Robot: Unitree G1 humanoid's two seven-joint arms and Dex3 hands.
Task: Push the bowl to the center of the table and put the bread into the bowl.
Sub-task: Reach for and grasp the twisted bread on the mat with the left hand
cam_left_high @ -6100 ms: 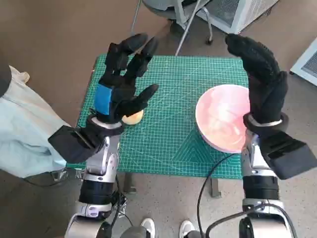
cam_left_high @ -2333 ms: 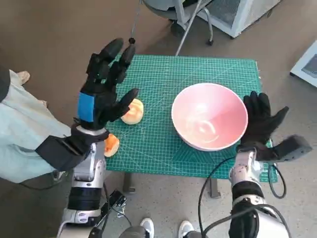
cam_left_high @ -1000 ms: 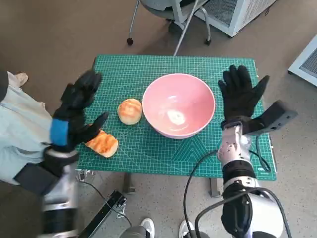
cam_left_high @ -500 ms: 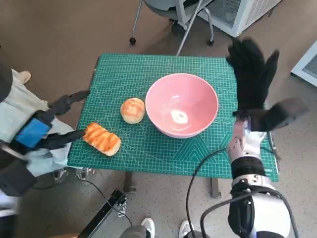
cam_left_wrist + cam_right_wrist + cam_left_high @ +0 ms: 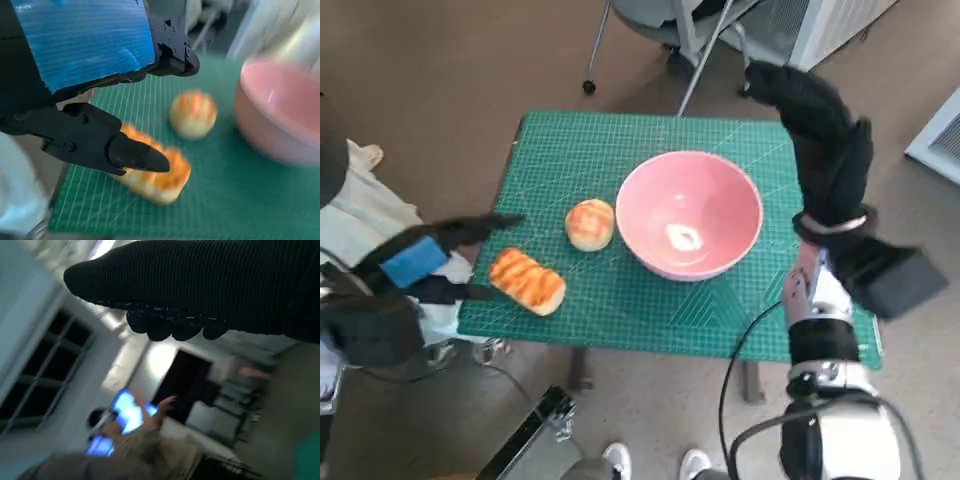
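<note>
Pink bowl [image 5: 689, 214] sits mid-mat, unmoved since half a second ago; round bread [image 5: 590, 223] just beside it. Left hand [image 5: 420, 262], fingers apart and empty, has neared the striped bread [image 5: 527, 281]; right hand [image 5: 817, 126], raised, holds nothing.

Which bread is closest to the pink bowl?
The round bun. It sits right beside the pink bowl, while the long striped loaf lies farther off, near the table's edge by the left hand.

Pink, green and toasted orange

Pink bowl [image 5: 690, 213]; green white-gridded mat [image 5: 620, 150]; pale golden bun [image 5: 589, 223]; orange-striped bread [image 5: 527, 281] by the black, blue-taped left hand [image 5: 415, 262].
</note>
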